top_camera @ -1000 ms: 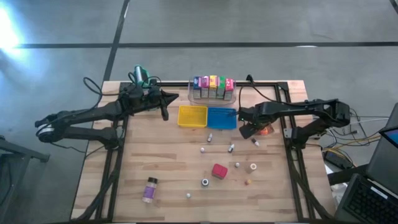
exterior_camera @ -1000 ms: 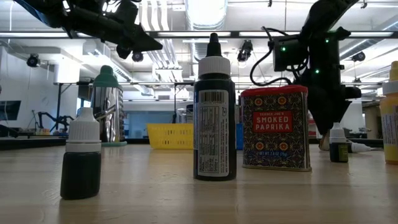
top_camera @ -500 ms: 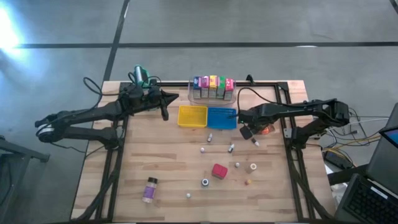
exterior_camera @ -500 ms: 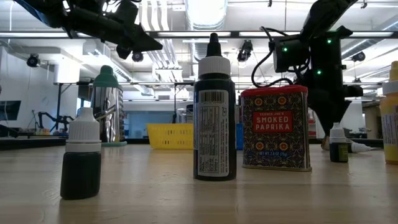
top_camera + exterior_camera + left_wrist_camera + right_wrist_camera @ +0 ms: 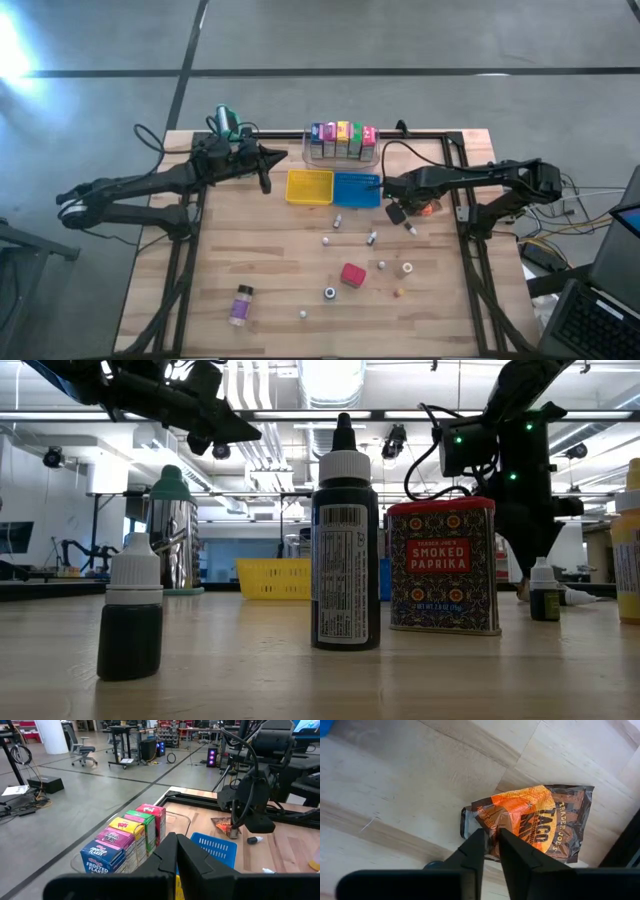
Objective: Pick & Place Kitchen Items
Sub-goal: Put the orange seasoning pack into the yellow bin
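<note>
From overhead, you have the left gripper [image 5: 270, 158] hanging over the table's far left part, just beside the yellow tray [image 5: 309, 186]; the right gripper [image 5: 396, 212] reaches in from the right, tipped down beside the blue tray [image 5: 357, 189] at the orange pouch [image 5: 429, 209]. A row of cartons [image 5: 342, 140] sits in the clear bin [image 5: 375, 155] at the far edge, and the red block [image 5: 352, 275] lies well apart among small scattered bottles on the pale wood table [image 5: 270, 280].

At table height, your red block is a tin [image 5: 442, 565] reading "SMOKED PAPRIKA", with a dark dropper bottle [image 5: 345, 540] just beside it. Ceiling strip lights run across the lab behind.

Through the left wrist camera, the nearest carton [image 5: 102, 856] reads "FROSTED FLAKES". That arm's fingers [image 5: 165, 857] are pressed together. Beyond the table lie a grey floor, office chairs and desks.

Through the right wrist camera, the pouch [image 5: 540, 822] shows "TRADER JOE'S" and "TACO", lying flat on the wood. The fingers [image 5: 512, 850] stand narrowly parted, their tips at its near edge; you cannot tell whether they pinch it.
</note>
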